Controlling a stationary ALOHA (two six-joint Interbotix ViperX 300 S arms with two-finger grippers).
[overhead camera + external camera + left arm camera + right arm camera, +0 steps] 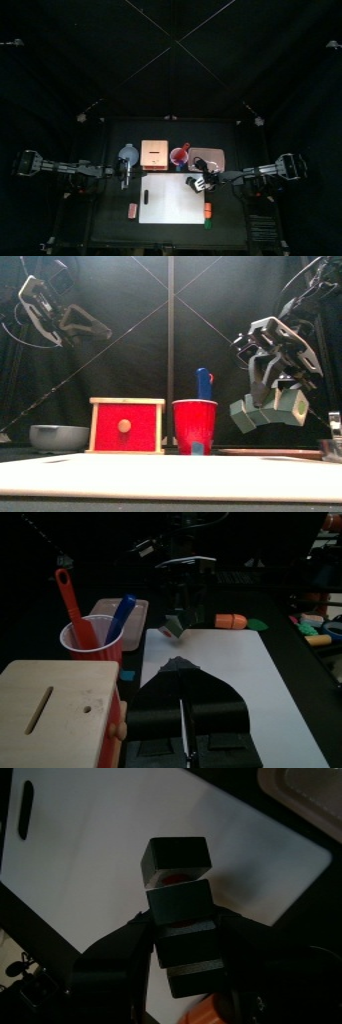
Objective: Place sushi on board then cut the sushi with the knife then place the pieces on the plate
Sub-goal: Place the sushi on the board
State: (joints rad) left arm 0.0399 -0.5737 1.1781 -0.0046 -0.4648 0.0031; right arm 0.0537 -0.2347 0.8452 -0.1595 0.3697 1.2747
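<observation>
Between my right fingers, clamped fast, the toy sushi roll hangs clear above the white cutting board, toward its 2 o'clock corner. I judge it light and stiff, but its dark green blocks separate, so I'd grip across the joints. My left fingers look closed and empty, off the board's 10 o'clock corner. I see no readable writing anywhere.
</observation>
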